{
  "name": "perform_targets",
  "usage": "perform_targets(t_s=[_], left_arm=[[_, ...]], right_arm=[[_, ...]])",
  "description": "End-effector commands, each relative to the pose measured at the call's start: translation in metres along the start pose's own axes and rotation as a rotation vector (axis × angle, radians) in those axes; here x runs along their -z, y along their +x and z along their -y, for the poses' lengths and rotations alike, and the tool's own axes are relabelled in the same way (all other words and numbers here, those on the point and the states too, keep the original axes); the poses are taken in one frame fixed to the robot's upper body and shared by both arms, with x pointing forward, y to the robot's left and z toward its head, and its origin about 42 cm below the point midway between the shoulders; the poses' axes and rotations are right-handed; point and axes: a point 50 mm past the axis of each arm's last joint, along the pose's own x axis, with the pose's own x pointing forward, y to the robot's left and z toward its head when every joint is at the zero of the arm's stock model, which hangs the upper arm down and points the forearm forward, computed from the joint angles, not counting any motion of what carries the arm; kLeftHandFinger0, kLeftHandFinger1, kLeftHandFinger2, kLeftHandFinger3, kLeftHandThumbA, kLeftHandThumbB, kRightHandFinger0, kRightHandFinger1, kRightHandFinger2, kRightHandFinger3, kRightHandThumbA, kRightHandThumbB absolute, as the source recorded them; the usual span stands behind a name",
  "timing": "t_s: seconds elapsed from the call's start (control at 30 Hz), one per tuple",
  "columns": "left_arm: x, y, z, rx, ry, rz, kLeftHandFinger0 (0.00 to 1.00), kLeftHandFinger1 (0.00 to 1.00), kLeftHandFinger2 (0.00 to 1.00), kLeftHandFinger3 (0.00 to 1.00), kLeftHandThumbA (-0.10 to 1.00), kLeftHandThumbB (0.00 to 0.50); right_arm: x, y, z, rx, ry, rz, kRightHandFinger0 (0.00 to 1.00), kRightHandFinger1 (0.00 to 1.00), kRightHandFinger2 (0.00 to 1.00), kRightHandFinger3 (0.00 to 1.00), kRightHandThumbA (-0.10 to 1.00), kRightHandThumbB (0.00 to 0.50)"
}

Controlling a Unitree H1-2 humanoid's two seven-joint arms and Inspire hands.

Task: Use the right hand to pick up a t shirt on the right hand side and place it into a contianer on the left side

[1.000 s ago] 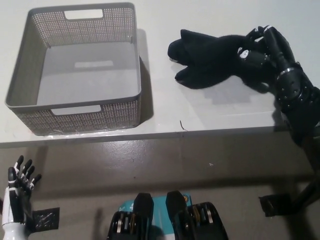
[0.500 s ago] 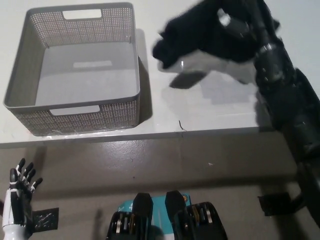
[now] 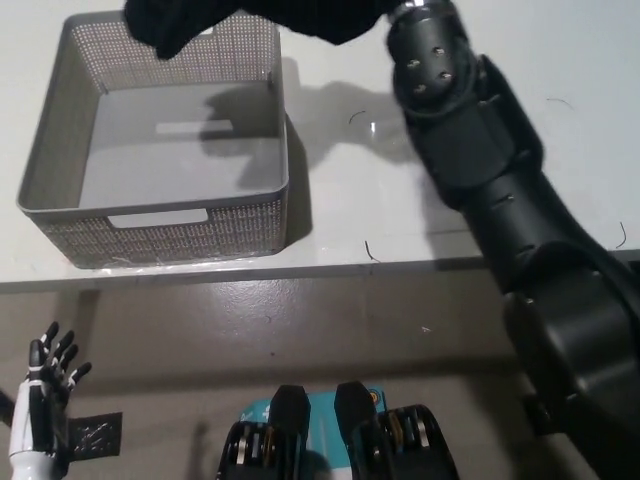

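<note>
The black t-shirt (image 3: 250,18) hangs in the air at the top of the head view, over the far rim of the grey mesh basket (image 3: 180,218). Its left end droops to about the basket's back handle. My black right arm (image 3: 470,150) stretches from the bottom right up across the table to the shirt. The wrist (image 3: 428,45) shows, while the hand itself lies at the picture's top edge, hidden in the cloth it carries. The basket is bare inside, with the shirt's shadow on its floor. My white left hand (image 3: 42,400) rests low at the lower left, fingers spread.
The basket stands on the left of the white table (image 3: 330,215), whose front edge runs across the middle of the view. A few dark threads lie on the table to the right of the basket. Below the table is brown floor (image 3: 300,330).
My right arm has lifted the t-shirt off the right side of the table and swung it left, up to the basket's far rim. The left hand has stayed put.
</note>
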Motion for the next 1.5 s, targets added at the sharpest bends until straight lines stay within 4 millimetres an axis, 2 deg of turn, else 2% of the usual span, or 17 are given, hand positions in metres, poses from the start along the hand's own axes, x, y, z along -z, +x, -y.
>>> perform_targets(t_s=[0.0,0.07,0.1,0.27,0.33,0.37,0.47,0.5,0.53,0.57,0.6,0.8,0.83,1.03,1.2,1.4,1.47], left_arm=[[-0.014,0.008,0.005,0.046,0.027,0.035,0.96,1.00,1.00,1.00,1.00,0.161],[-0.013,0.007,0.010,0.054,0.018,0.031,0.97,1.00,1.00,1.00,1.00,0.199],[-0.013,0.007,0.012,0.054,0.027,0.041,0.95,1.00,1.00,1.00,1.00,0.188],[-0.012,0.006,0.022,0.060,0.018,0.044,0.94,1.00,1.00,1.00,1.00,0.127],[-0.014,0.007,0.025,0.062,0.022,0.047,0.90,1.00,1.00,1.00,1.00,0.098],[-0.015,0.008,0.028,0.067,0.028,0.043,0.88,1.00,1.00,1.00,1.00,0.085],[-0.016,0.009,0.033,0.086,0.033,0.044,0.88,1.00,1.00,1.00,1.00,0.102],[-0.017,0.009,0.033,0.097,0.025,0.034,0.91,1.00,1.00,1.00,0.99,0.088],[-0.018,0.009,0.035,0.100,0.025,0.035,0.92,1.00,1.00,1.00,0.98,0.088],[-0.019,0.010,0.035,0.106,0.028,0.033,0.93,1.00,1.00,1.00,0.97,0.077],[-0.021,0.009,0.034,0.115,0.032,0.033,0.93,1.00,1.00,1.00,0.93,0.052],[-0.022,0.008,0.029,0.127,-0.010,0.006,0.99,1.00,1.00,1.00,0.66,0.005],[-0.022,0.008,0.029,0.127,0.012,0.008,0.98,1.00,1.00,1.00,0.57,0.000],[-0.016,0.005,0.024,0.136,0.031,-0.012,0.99,1.00,1.00,1.00,0.43,0.000],[-0.014,0.002,0.022,0.131,0.031,-0.018,0.99,1.00,1.00,1.00,0.41,0.000],[-0.019,0.003,0.005,0.117,0.045,-0.024,0.96,1.00,1.00,1.00,0.58,0.060],[-0.022,0.005,0.001,0.112,0.050,-0.018,0.96,1.00,1.00,1.00,0.67,0.076]], right_arm=[[-0.067,0.032,-0.005,0.033,0.050,0.209,0.40,0.40,0.48,0.46,-0.10,0.310],[-0.069,0.032,-0.018,-0.007,0.047,0.215,0.38,0.38,0.47,0.46,-0.10,0.310],[-0.072,0.032,-0.035,-0.033,0.020,0.198,0.42,0.37,0.47,0.45,-0.10,0.327],[-0.065,0.027,-0.066,-0.118,-0.016,0.118,0.41,0.38,0.47,0.46,-0.10,0.323],[-0.060,0.026,-0.068,-0.130,-0.042,0.092,0.40,0.36,0.47,0.47,-0.10,0.318],[-0.054,0.023,-0.074,-0.150,-0.055,0.029,0.50,0.41,0.51,0.51,-0.10,0.285],[-0.043,0.016,-0.076,-0.161,-0.050,0.004,0.47,0.43,0.53,0.53,-0.10,0.299],[-0.037,0.014,-0.084,-0.341,-0.160,-0.050,1.00,1.00,1.00,1.00,0.18,0.441],[-0.036,0.014,-0.084,-0.358,-0.173,-0.057,1.00,1.00,1.00,1.00,0.19,0.463],[-0.033,0.014,-0.087,-0.413,-0.211,-0.105,1.00,1.00,1.00,1.00,0.40,0.499],[-0.030,0.009,-0.091,-0.425,-0.227,-0.109,1.00,1.00,1.00,1.00,0.47,0.500],[-0.014,-0.002,-0.093,-0.441,-0.187,-0.153,1.00,1.00,1.00,1.00,0.59,0.500],[-0.010,-0.002,-0.088,-0.442,-0.202,-0.154,1.00,1.00,1.00,1.00,0.56,0.500],[0.002,-0.002,-0.073,-0.433,-0.213,-0.160,1.00,1.00,1.00,1.00,0.53,0.500],[0.017,-0.003,-0.047,-0.406,-0.212,-0.130,1.00,1.00,1.00,1.00,0.53,0.500],[0.037,-0.024,0.017,-0.322,-0.274,-0.043,1.00,1.00,1.00,1.00,0.81,0.500],[0.044,-0.042,0.054,-0.274,-0.233,-0.053,1.00,1.00,1.00,1.00,0.87,0.500]])
